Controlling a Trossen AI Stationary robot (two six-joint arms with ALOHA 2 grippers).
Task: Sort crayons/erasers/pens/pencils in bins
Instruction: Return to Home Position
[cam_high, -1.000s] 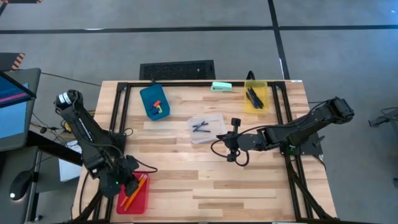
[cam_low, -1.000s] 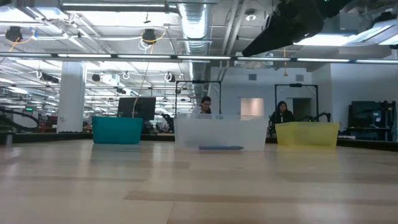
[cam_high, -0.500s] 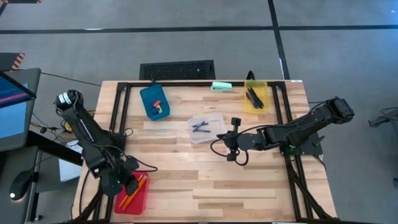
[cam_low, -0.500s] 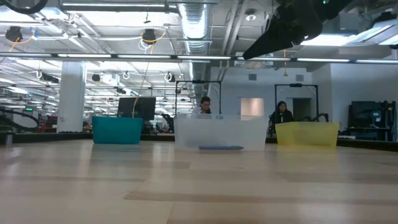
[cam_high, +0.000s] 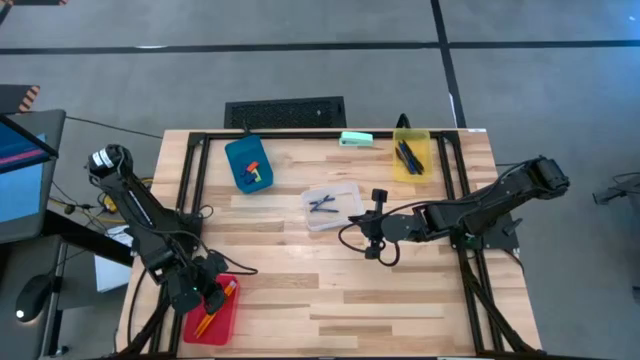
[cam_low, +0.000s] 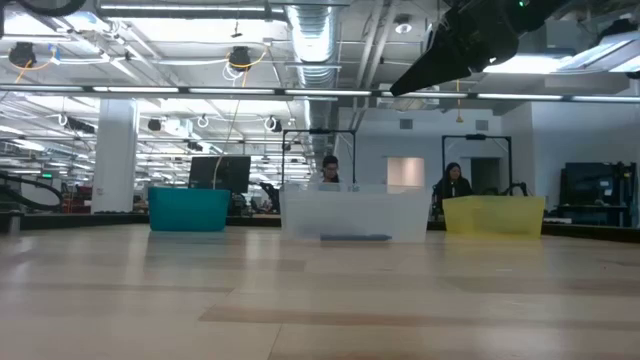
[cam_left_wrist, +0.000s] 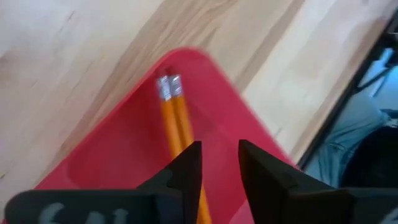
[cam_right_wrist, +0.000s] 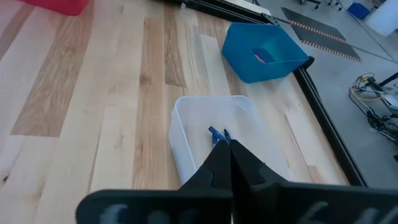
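The red bin (cam_left_wrist: 118, 155) stands at the table's near left corner (cam_high: 224, 318). Two orange pencils (cam_left_wrist: 175, 118) lie side by side on its floor. My left gripper (cam_left_wrist: 221, 163) hangs open just above them and points steeply down into the bin; the gap between its fingers shows the red floor and part of a pencil. Whether one finger touches a pencil cannot be told. My right gripper (cam_right_wrist: 229, 149) waits shut in the air beside the clear bin (cam_right_wrist: 186, 134), which holds blue pens (cam_right_wrist: 217, 132).
At the far left stands the blue bin (cam_high: 248, 162) with erasers. The yellow bin (cam_high: 411, 155) at the far right holds dark pens. A mint-green object (cam_high: 355, 139) lies at the far edge. Bare wood fills the near middle and right.
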